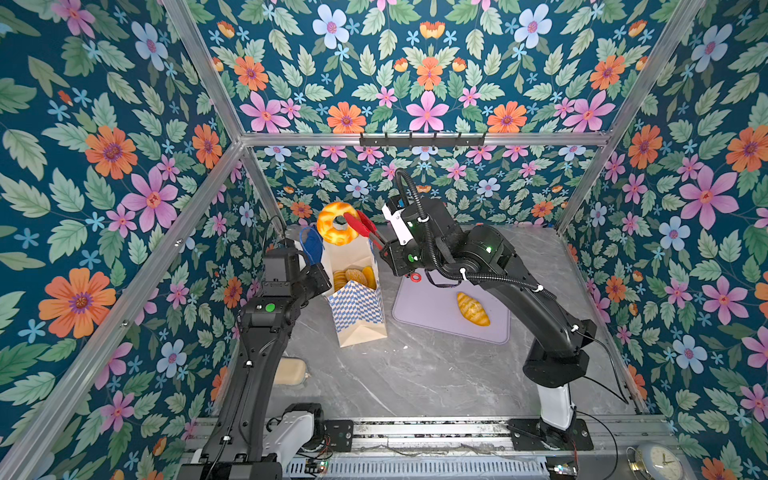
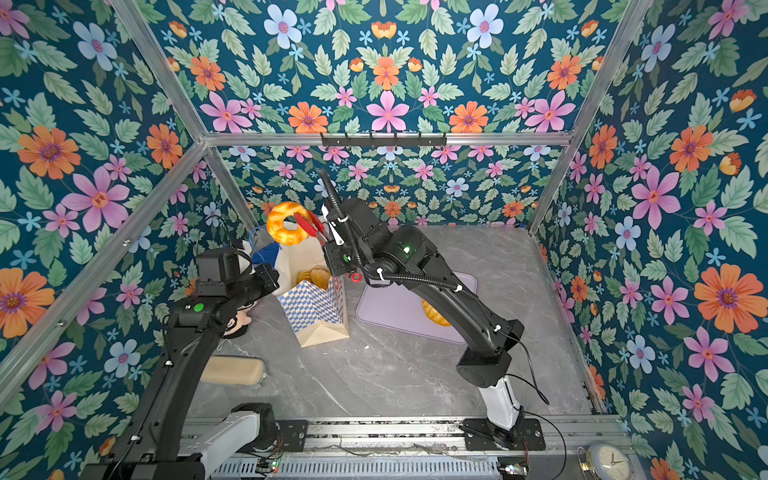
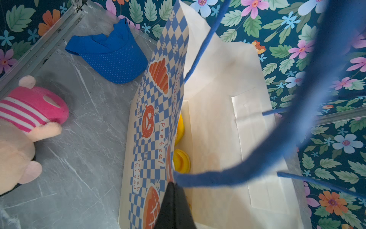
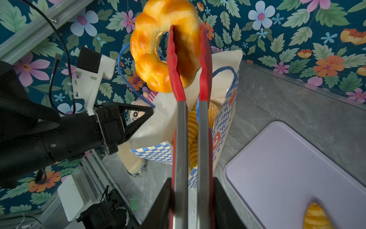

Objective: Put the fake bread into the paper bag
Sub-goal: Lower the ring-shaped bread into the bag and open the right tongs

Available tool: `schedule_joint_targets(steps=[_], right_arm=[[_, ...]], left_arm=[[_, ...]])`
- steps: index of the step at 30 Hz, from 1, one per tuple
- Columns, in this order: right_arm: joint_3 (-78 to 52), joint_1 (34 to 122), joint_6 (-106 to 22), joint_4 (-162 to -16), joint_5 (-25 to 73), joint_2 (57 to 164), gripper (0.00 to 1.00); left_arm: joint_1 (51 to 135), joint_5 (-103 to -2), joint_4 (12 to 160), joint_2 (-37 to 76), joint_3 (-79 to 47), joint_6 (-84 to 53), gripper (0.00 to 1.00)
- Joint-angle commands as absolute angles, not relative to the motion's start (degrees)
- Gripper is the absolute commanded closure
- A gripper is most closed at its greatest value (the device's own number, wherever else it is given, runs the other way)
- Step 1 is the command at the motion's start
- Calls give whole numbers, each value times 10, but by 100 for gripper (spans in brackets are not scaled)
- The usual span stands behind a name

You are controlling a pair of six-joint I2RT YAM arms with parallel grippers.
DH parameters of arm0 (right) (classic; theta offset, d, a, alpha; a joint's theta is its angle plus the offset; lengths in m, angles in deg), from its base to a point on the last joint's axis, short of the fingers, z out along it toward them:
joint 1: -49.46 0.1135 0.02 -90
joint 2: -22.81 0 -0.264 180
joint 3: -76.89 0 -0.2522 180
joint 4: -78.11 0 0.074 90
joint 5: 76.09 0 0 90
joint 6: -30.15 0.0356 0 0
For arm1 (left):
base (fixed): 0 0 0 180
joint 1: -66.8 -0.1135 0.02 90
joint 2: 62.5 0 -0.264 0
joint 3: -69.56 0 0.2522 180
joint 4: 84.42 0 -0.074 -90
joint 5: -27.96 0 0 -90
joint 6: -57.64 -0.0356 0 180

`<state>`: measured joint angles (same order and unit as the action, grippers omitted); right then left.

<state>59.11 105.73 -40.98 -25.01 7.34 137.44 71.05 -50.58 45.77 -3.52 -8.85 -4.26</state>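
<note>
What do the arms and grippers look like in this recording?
The left arm and right arm are black with white base links and green lights. A ribbed black conduit runs along the right arm, fastened by white ties. White camera mounts sit at the wrists. The left gripper has black triangular fingers with cut-outs; the right gripper shows black tapered fingers.

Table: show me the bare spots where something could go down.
Widest bare patch: the table between bag, mat and front rail. The mat is bare but for one roll. Crowded: the bag's left side, with cap and doll.
</note>
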Motion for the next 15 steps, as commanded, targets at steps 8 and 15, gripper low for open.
schedule_joint_targets(steps=[8,15], right_arm=[[599,1058,-431,-222,33,1393,69],[598,1058,-443,-196,9,1402,68]], left_arm=[[710,-505,453,-36,-87,-45,98],[711,-506,452,-36,-88,-45,98]])
